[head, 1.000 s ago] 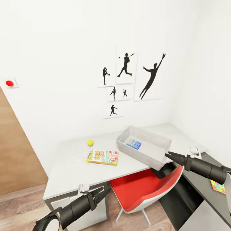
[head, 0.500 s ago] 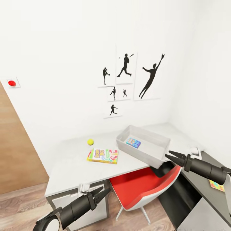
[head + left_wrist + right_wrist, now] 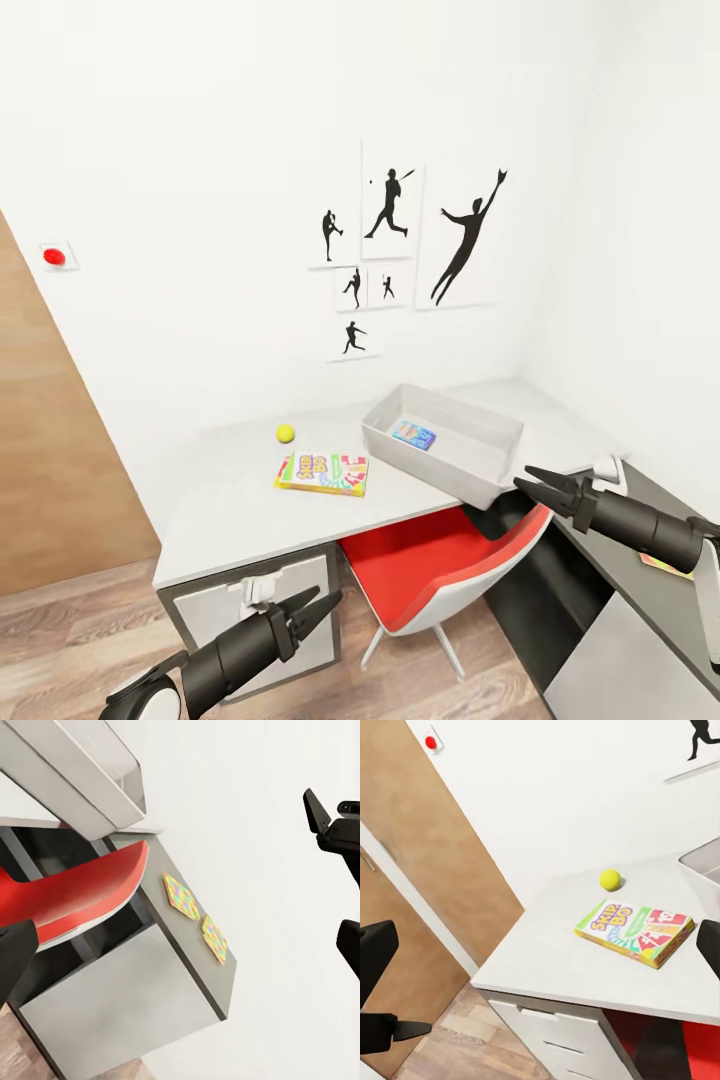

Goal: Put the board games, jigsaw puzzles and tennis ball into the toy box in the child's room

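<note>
— What's on the table (image 3: 240,520)?
— Skip-Bo box (image 3: 323,472) lying flat, tennis ball (image 3: 285,432) just behind it. Small blue game (image 3: 413,434) sits inside the toy box (image 3: 470,478).
— Puzzles?
— Two jigsaw puzzles (image 3: 195,917) flat on the dark cabinet section.

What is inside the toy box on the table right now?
One small blue board game lies on the toy box floor. The near wall hides part of the floor, so anything there cannot be seen.
</note>
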Controlling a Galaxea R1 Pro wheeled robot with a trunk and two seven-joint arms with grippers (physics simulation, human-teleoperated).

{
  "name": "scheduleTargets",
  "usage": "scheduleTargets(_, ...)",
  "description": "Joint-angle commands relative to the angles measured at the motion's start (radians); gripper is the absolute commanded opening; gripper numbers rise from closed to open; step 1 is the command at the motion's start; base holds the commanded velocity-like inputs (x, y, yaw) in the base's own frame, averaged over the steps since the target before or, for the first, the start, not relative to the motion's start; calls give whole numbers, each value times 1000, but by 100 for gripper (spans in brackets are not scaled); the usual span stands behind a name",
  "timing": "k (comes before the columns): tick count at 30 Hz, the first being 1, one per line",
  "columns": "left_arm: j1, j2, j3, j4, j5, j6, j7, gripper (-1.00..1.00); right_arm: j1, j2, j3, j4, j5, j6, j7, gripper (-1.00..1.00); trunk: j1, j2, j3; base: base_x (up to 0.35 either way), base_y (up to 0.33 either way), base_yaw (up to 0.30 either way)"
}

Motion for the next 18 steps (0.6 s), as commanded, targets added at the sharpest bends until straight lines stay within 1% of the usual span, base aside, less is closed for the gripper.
scheduleTargets(1,0,0,0,-1,9,8,3,100,-1,0,0,0,-3,8,2,100,1,-2,-2,0,0,0)
scheduleTargets(18,0,0,0,-1,9,8,3,100,-1,0,0,0,-3,8,2,100,1,-2,-2,0,0,0)
